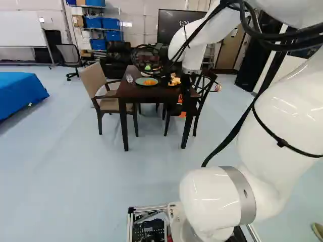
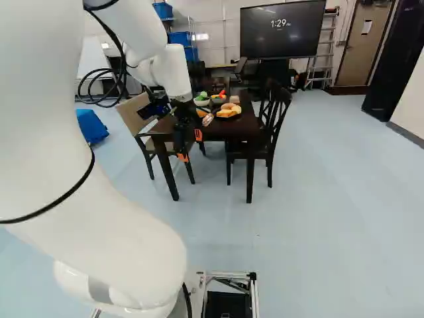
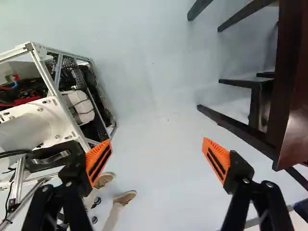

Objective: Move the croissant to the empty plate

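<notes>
1. The white jointed arm (image 1: 282,106) rises at the right of the left base view and reaches over toward the dark brown wooden surface (image 1: 151,94), above the middle of that view.
2. The black two-fingered tool with orange pads (image 2: 191,146) hangs left of the middle of the right base view, above the level of the top of the surface and near its edge.
3. In the wrist view the fingers of the tool (image 3: 158,159) stand wide apart, with pale floor (image 3: 159,106) showing between them; the silver metal base frame (image 3: 57,91) lies ahead of and beside one finger, the surface beyond the other.
4. On the surface, upper middle of the left base view, a round green plate (image 1: 139,81) carries a small orange-gold food piece (image 1: 150,81).
5. Just right of it, a dark plate (image 2: 228,118) carries golden bread pieces (image 2: 228,111); the croissant is too small to single out among these foods.
6. Behind the plates, in the right base view, stand a white bowl of green food (image 2: 201,103) and a grey bowl of red and yellow food (image 2: 218,101).
7. A beige padded chair (image 1: 94,79) stands left of the surface, a dark slatted wooden chair (image 2: 279,106) right of it.
</notes>
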`<state>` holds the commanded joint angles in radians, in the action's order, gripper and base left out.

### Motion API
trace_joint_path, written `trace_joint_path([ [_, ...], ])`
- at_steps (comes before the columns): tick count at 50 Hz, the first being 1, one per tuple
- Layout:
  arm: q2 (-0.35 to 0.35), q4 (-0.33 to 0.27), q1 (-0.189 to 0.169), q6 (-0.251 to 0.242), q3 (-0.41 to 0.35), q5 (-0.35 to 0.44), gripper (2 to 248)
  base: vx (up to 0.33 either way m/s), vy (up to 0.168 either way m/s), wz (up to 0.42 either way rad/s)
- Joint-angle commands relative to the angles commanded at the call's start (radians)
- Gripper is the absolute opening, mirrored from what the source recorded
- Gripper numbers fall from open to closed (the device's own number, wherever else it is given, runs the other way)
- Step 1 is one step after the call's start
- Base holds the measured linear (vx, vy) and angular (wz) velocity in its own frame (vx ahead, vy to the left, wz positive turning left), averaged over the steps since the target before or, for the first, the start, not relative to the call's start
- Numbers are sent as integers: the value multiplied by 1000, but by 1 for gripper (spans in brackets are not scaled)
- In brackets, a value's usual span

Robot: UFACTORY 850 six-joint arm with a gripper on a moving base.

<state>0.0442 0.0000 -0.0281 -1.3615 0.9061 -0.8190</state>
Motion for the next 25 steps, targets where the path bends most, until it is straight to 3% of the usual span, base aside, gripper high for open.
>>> trace_joint_path([
  [25,12,0,1,71,-43,88,247,0,0,0],
])
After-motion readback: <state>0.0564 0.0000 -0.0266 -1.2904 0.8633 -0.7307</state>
